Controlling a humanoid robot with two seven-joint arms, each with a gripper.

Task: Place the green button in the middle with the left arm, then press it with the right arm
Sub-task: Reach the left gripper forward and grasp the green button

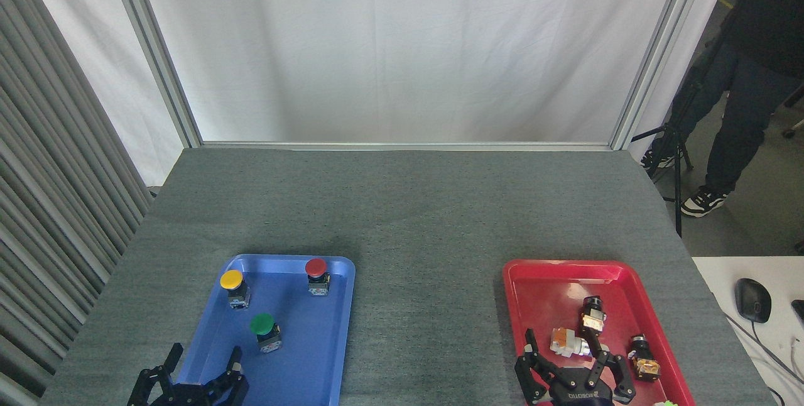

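Note:
The green button (264, 329) stands upright in the blue tray (314, 356), near its middle. My left gripper (202, 363) hovers at the tray's near left corner, below and left of the button, fingers spread open and empty. My right gripper (568, 362) hangs over the near end of the red tray (540, 286), open, with nothing held. The middle (427, 318), a bare grey felt strip, lies between the two trays.
A yellow button (232, 285) and a red button (316, 274) stand at the blue tray's far end. Several small parts (584, 330) lie in the red tray. A person (741, 79) and a tripod (675, 161) stand off the table's right side.

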